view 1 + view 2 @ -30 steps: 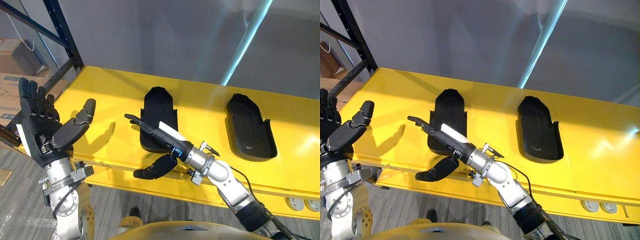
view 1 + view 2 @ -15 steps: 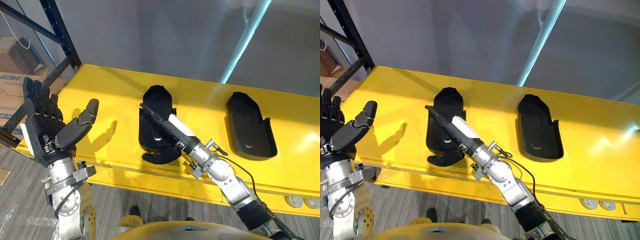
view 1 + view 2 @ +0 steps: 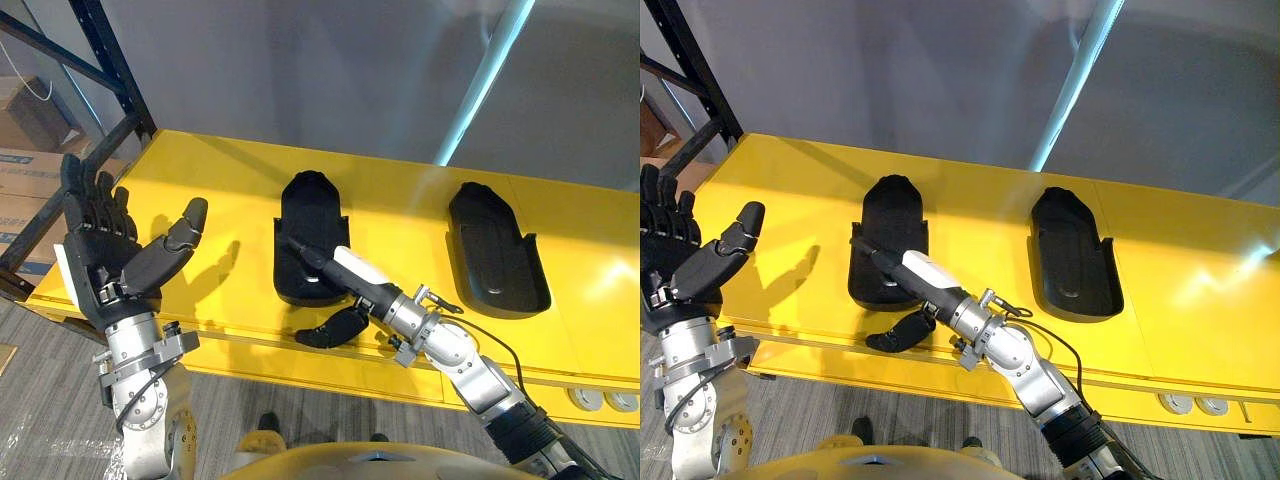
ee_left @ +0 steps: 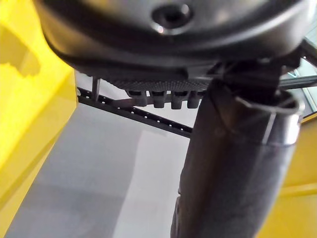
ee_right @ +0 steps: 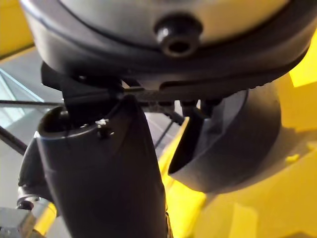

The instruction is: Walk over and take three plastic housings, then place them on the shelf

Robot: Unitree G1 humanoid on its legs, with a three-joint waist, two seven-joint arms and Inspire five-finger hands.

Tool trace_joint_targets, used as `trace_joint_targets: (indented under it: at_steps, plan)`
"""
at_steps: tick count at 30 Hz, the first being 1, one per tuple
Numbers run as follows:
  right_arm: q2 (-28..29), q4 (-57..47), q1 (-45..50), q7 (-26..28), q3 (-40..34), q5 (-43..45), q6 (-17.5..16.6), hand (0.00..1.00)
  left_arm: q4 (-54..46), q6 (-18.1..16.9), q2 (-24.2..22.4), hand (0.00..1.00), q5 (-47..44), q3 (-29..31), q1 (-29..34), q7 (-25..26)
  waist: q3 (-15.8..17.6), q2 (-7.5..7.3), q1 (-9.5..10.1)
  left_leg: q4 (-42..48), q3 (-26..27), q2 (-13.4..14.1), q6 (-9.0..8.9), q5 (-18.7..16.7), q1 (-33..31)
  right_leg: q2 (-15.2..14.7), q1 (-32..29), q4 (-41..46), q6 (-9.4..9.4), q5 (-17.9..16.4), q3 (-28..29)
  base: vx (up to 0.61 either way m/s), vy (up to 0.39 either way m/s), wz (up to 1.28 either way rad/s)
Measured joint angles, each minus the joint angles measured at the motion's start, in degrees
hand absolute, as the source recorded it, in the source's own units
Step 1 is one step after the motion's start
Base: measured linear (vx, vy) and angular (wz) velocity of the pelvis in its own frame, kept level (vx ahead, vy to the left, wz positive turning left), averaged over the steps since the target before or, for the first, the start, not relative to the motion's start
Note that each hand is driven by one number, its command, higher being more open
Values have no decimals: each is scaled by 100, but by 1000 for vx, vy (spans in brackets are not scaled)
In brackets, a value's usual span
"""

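A wide strip of the yellow table (image 3: 400, 215) lies bare between the left housing (image 3: 312, 215) and the right housing (image 3: 495, 250), and another runs from the left housing to the table's left end, where the left hand (image 3: 105, 260) hangs open. The near end of the left housing is covered by the right hand (image 3: 345, 272) (thumb (image 3: 335, 325) down before the front edge). The black shelf frame (image 3: 110, 70) crowds the far left corner, and the grey wall (image 3: 300, 80) closes the far side.
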Motion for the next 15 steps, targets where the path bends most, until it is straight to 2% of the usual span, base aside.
trace_joint_targets:
  at_steps: [4,15]
  plan:
    - [-6,157,1,-3,28,-9,26,0,6,0,0,100,0,-14,0,41,2,3,-22,-5,6,0,0,1,4,1,-1,1,1,0,8,0,0,0]
    - [34,163,-14,-542,13,-456,8,0,27,-10,4,100,0,-46,44,70,2,5,-43,-15,37,-3,3,4,22,-1,-4,2,5,4,43,0,0,0]
